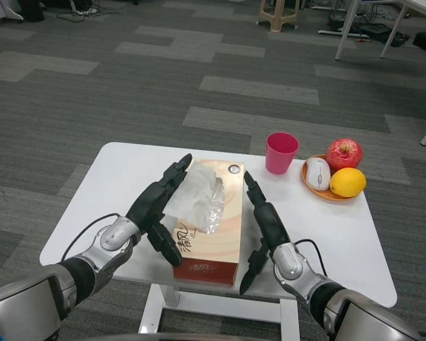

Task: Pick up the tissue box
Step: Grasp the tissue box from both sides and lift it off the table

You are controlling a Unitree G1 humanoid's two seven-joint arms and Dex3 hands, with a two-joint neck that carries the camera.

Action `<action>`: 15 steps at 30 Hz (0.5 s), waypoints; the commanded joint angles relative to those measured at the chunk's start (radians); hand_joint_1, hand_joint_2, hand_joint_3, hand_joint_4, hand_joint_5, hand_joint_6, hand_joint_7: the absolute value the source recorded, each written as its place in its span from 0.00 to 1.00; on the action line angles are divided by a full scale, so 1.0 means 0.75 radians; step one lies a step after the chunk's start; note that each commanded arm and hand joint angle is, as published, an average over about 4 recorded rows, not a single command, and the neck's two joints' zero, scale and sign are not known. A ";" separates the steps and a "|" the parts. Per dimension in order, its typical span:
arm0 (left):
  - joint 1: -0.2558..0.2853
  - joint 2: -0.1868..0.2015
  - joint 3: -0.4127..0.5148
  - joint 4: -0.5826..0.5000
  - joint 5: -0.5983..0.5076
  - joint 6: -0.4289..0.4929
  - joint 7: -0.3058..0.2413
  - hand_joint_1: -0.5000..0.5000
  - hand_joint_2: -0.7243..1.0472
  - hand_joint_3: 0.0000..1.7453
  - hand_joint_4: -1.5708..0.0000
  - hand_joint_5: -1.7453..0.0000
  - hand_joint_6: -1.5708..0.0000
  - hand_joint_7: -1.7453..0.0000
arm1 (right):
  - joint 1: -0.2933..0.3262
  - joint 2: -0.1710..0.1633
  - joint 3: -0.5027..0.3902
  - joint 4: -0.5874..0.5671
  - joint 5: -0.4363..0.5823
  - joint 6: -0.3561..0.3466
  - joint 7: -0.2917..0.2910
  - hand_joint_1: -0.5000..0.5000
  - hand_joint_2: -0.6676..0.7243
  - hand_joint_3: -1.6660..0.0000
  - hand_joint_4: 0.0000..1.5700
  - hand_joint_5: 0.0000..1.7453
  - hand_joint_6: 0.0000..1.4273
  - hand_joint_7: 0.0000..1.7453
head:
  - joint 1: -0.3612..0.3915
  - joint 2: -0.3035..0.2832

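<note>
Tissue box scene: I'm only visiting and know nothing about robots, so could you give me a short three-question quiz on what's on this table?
1. True or false: the tissue box lies between the left hand and the right hand.
2. What colour is the cup? A) blue B) pink C) green
3. Fill in: the plate holds an apple, a lemon and a white computer ____.

Key
1. True: the hands flank the box, fingers extended along its long sides.
2. B, pink; it stands beside the plate.
3. Mouse.
</note>
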 commanded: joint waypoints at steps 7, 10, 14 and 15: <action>-0.014 0.002 -0.022 -0.018 -0.003 -0.009 0.000 1.00 0.15 0.00 1.00 1.00 1.00 1.00 | -0.029 -0.003 -0.008 0.005 0.003 -0.014 -0.027 0.04 1.00 1.00 0.00 0.00 0.00 0.00 | -0.005 0.000; -0.015 0.002 -0.023 -0.036 -0.002 -0.009 -0.001 1.00 0.15 0.00 1.00 1.00 1.00 1.00 | -0.029 -0.003 -0.008 -0.002 0.003 -0.014 -0.029 0.04 1.00 1.00 0.00 0.00 0.00 0.00 | -0.006 0.000; -0.017 0.005 -0.023 -0.075 -0.010 -0.009 -0.002 1.00 0.15 0.00 1.00 1.00 1.00 1.00 | -0.029 -0.003 -0.011 -0.016 0.003 -0.014 -0.032 0.04 1.00 1.00 0.00 0.00 0.00 0.00 | -0.009 0.001; -0.017 0.006 -0.024 -0.081 -0.017 -0.009 -0.003 1.00 0.15 0.00 1.00 1.00 1.00 1.00 | -0.029 -0.003 -0.012 -0.018 0.003 -0.014 -0.032 0.04 1.00 1.00 0.00 0.00 0.00 0.00 | -0.009 0.001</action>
